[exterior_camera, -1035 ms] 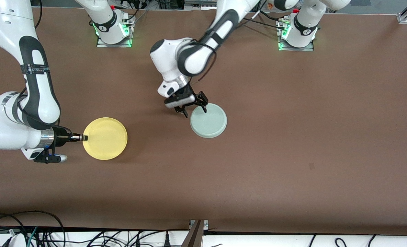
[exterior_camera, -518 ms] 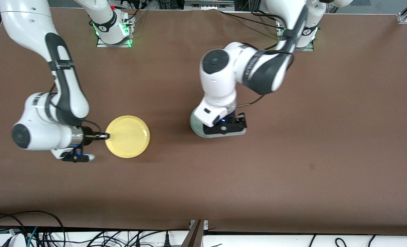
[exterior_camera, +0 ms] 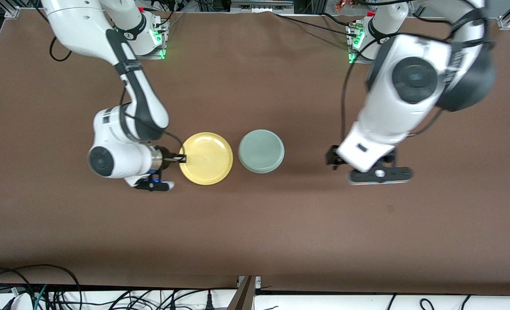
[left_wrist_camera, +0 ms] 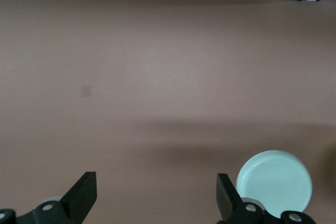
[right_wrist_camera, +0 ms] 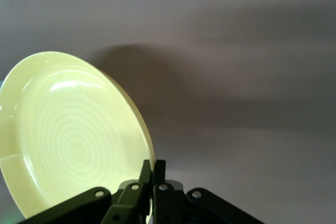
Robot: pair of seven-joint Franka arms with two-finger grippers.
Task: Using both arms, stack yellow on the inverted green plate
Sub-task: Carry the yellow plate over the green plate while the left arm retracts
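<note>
The left gripper point(exterior_camera: 369, 170) has pulled away from the green plate point(exterior_camera: 261, 151) and now hangs at center right of the frame, fingers spread wide, holding nothing. The plate sits mid-frame on the table point(exterior_camera: 280, 241), apparently bottom-up, so the flip looks done. Meanwhile the right gripper point(exterior_camera: 180, 158) has carried the yellow plate point(exterior_camera: 206, 158) in from the left, fingers pinching its rim; it's now just beside the green one. Neither plate has anything in it.

No readable text, label, brand, number or sign shows in any view.
</note>
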